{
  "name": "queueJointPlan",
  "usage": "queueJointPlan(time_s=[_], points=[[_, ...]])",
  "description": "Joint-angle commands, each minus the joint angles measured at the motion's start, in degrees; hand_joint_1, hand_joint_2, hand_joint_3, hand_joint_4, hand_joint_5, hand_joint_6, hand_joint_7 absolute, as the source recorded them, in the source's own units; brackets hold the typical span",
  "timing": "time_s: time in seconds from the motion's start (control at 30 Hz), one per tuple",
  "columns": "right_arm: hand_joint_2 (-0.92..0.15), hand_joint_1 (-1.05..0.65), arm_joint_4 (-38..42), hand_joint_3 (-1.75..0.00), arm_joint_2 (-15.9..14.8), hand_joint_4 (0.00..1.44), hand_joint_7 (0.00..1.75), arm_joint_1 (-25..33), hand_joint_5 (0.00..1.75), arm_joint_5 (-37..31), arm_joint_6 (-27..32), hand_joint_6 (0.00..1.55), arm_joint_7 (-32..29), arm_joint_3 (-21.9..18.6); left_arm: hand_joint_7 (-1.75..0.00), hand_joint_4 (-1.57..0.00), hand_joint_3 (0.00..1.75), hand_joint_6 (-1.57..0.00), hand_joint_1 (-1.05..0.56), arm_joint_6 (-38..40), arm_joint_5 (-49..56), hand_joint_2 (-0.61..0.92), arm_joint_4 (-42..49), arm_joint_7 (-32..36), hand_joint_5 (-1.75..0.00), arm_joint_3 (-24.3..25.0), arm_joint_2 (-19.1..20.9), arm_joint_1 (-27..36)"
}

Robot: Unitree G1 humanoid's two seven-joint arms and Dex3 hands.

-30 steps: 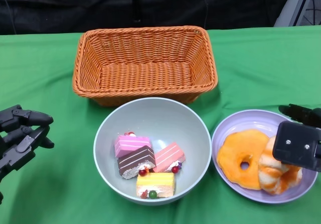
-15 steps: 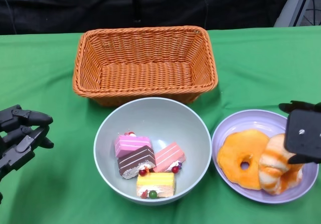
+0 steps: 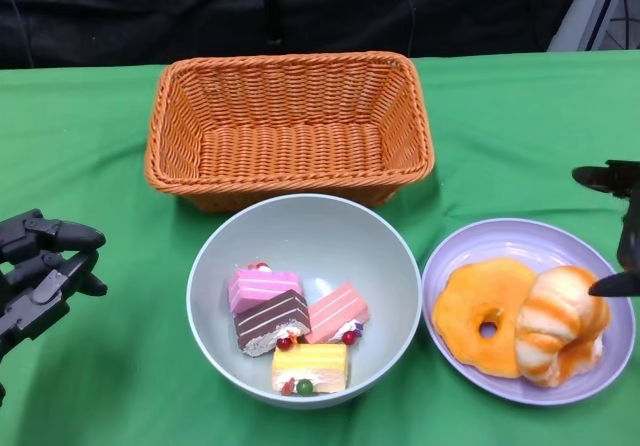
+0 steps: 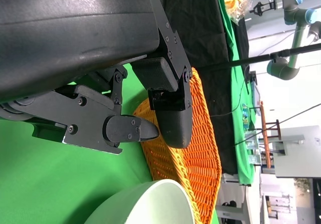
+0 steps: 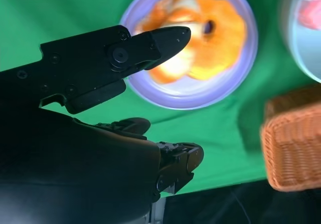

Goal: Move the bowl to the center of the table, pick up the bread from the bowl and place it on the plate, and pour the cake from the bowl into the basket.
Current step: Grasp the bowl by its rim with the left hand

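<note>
Head view: bowl point(image 3: 392, 266) holds cake point(image 3: 290, 321) — plate point(image 3: 505, 236) holds bread point(image 3: 555, 321); both hands empty, only the right one's fingers apart

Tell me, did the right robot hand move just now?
Yes. The right robot hand lifted off the bread and pulled back toward the plate edge.

Left hand point(image 3: 45, 266): matte black, many-fingered, built of blocky angular links with rounded tips; small screw heads and round pivot pins dot the segments. Behind it, a rounded black shell with a finely speckled, slightly glossy surface.

Right hand point(image 5: 125, 83): same matte black build; flat plate-like links tapering to a smooth pointed tip, one large round pivot screw, several small recessed screws.
</note>
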Motion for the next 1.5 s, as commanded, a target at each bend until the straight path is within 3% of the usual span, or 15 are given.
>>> queueJointPlan(time_s=[0.03,0.07,0.17,0.33,0.37,0.43,0.53,0.63,0.67,0.73,0.8,1.0,1.1,1.3,1.5], points=[[-0.92,-0.38,-2.0,-0.09,15.3,0.57,0.11,4.5,0.19,10.0,-4.4,0.35,-10.1,-9.5,-0.70,-0.79,0.31,-0.96,-0.10,0.0,0.2,0.92,0.1,0.5,-1.30,0.2,1.2,-0.2],[-0.92,-0.31,-2.1,-0.11,18.0,0.64,0.15,5.5,0.22,12.1,-6.1,0.43,-12.2,-10.9,-0.70,-0.78,0.31,-0.96,-0.09,0.0,0.2,0.92,0.1,0.6,-1.30,0.3,1.2,-0.2],[-0.92,-0.17,-1.9,-0.15,20.8,0.75,0.19,7.7,0.27,15.4,-9.9,0.56,-15.1,-11.4,-0.70,-0.79,0.30,-0.96,-0.10,-0.1,0.2,0.92,0.2,0.6,-1.30,0.3,1.1,-0.3],[-0.92,-0.08,-0.7,-0.18,27.7,0.86,0.24,12.9,0.33,20.2,-20.2,0.69,-20.8,-10.6,-0.70,-0.76,0.31,-0.94,-0.12,-0.9,0.2,0.92,0.0,-0.3,-1.28,0.0,1.4,-0.1],[-0.92,-0.07,0.0,-0.20,30.1,0.84,0.24,13.9,0.40,21.9,-22.5,0.71,-22.0,-10.5,-0.69,-0.75,0.31,-0.94,-0.12,-1.8,0.0,0.92,0.2,-1.2,-1.27,0.0,1.6,-0.1],[-0.86,-0.01,1.1,-0.36,33.3,0.71,0.38,15.4,0.84,24.2,-26.2,0.77,-23.9,-10.1,-0.62,-0.77,0.29,-0.94,-0.11,-3.5,-0.2,0.92,0.6,-2.9,-1.16,-0.1,1.9,-0.1],[-0.72,-0.03,4.4,-0.72,36.4,0.66,0.98,17.9,1.29,24.4,-35.1,0.68,-26.0,-8.2,-0.25,-0.80,0.18,-0.95,-0.17,-9.8,1.0,0.92,2.9,-6.7,-0.78,-0.8,3.4,-0.5],[-0.66,-0.08,6.7,-0.85,36.9,0.65,1.29,19.2,1.53,23.9,-40.3,0.61,-27.1,-6.9,-0.03,-0.84,0.09,-0.86,-0.35,-15.5,2.0,0.92,5.8,-9.4,-0.31,-1.7,4.8,-1.4],[-0.66,-0.09,7.2,-0.86,37.0,0.65,1.31,19.7,1.54,24.2,-41.1,0.61,-27.3,-6.6,-0.02,-0.85,0.08,-0.85,-0.37,-17.1,2.3,0.92,5.3,-11.5,-0.26,-2.7,5.6,-1.1],[-0.62,-0.10,7.9,-0.93,37.0,0.63,1.38,20.6,1.61,24.6,-41.9,0.57,-27.5,-6.1,0.00,-0.60,0.08,-0.61,-0.51,-19.7,3.0,0.92,4.0,-15.1,-0.07,-4.8,7.3,-0.6],[-0.62,-0.10,7.8,-0.95,37.5,0.62,1.40,21.3,1.62,26.3,-41.0,0.55,-27.8,-6.0,0.00,-0.50,0.07,-0.51,-0.59,-22.9,4.1,0.92,3.0,-17.3,-0.02,-6.6,8.7,-0.3],[-0.77,-0.08,5.9,-0.74,38.8,0.54,1.41,23.3,1.67,30.9,-36.8,0.52,-30.0,-5.9,0.00,-0.28,0.05,-0.28,-0.81,-37.0,10.5,0.92,0.6,-18.1,0.00,-10.9,12.5,0.2],[-0.80,-0.05,5.1,-0.71,39.1,0.52,1.41,24.3,1.68,31.0,-36.2,0.49,-31.2,-5.3,-0.01,-0.30,0.06,-0.29,-0.80,-45.6,15.3,0.92,1.9,-14.8,-0.01,-10.8,13.2,-1.3],[-0.84,-0.07,5.0,-0.63,39.7,0.52,1.40,24.5,1.70,33.1,-35.1,0.49,-32.7,-5.3,-0.03,-0.76,0.00,-0.68,-0.58,-64.7,14.4,0.90,9.4,-7.9,-0.07,-13.4,11.3,-5.7],[-0.86,-0.07,5.0,-0.63,39.9,0.51,1.42,24.4,1.71,34.0,-33.6,0.48,-34.1,-5.2,0.00,-0.79,0.01,-0.67,-0.61,-66.3,24.4,0.92,9.2,-6.9,-0.04,-12.4,13.7,-7.8]])
